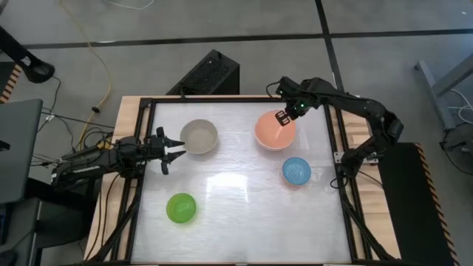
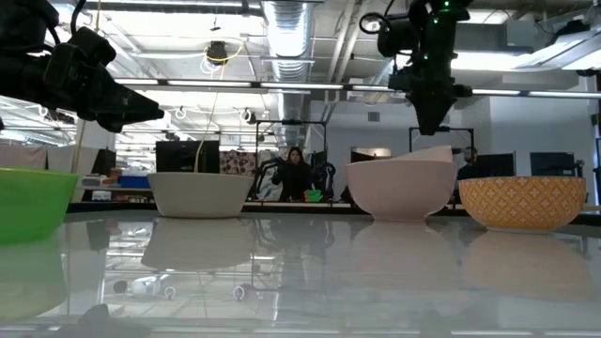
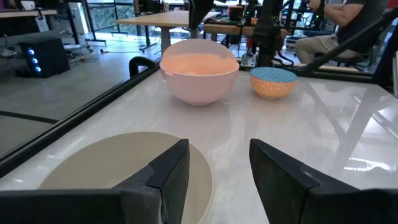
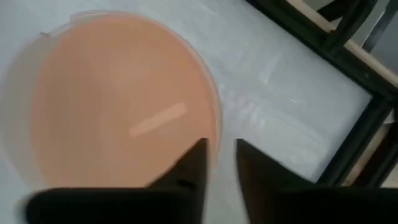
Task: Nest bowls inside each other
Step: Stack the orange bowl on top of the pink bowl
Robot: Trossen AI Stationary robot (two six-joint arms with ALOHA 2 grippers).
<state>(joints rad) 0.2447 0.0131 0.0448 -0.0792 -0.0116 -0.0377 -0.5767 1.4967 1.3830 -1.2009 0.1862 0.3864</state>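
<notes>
A salmon-pink bowl (image 1: 275, 131) stands at the far right and seems to sit slightly tilted inside a cream-white bowl (image 2: 402, 192), whose pale rim (image 4: 15, 93) shows beside it. My right gripper (image 4: 221, 146) hangs just above the pink bowl's far rim, pointing down. Its fingers are a narrow gap apart and hold nothing. A grey-beige bowl (image 1: 199, 137) stands at the far left. My left gripper (image 1: 174, 148) is level and open beside that bowl's left rim, above the table. A blue bowl (image 1: 296, 171) rests on its base at the right and a green bowl (image 1: 181, 207) at the near left.
A black frame (image 1: 331, 140) runs round the white tabletop, close to the pink bowl on the right and far sides. The open middle of the table (image 1: 236, 185) lies between the bowls. A person (image 2: 296, 174) sits far behind the table.
</notes>
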